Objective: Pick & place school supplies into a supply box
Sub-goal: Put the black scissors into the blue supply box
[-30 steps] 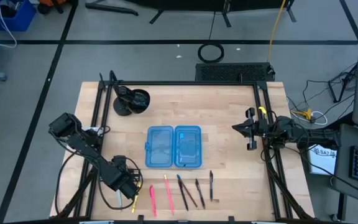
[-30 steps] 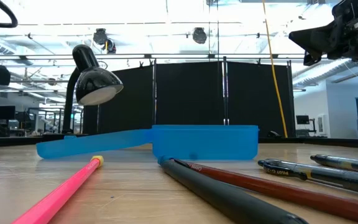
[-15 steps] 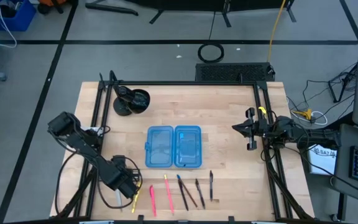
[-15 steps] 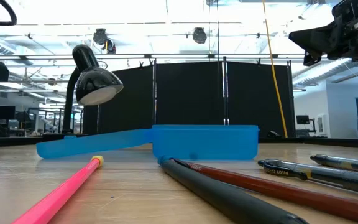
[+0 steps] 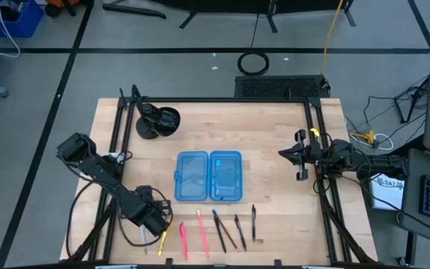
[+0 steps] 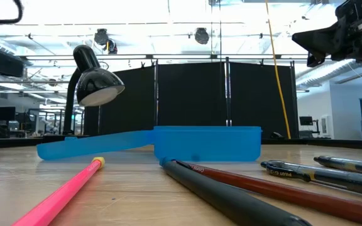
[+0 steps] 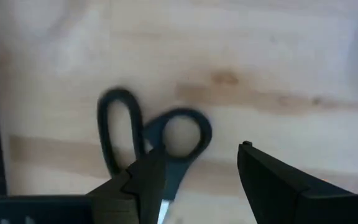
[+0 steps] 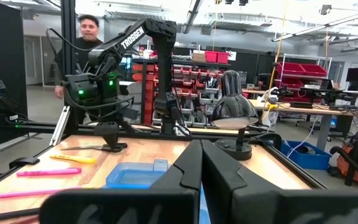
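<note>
Supply box (image 5: 208, 176) on wooden table (image 5: 275, 142)

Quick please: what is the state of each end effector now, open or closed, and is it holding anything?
Left end effector: open above the small black-handled scissors, holding nothing.
Right end effector: closed, holding nothing, near the table's right edge.

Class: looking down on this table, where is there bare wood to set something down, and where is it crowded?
Bare wood lies between the lamp and the right gripper, beyond the open box. The near edge is crowded: pens lie in a row there, and the left gripper works beside them.
</note>
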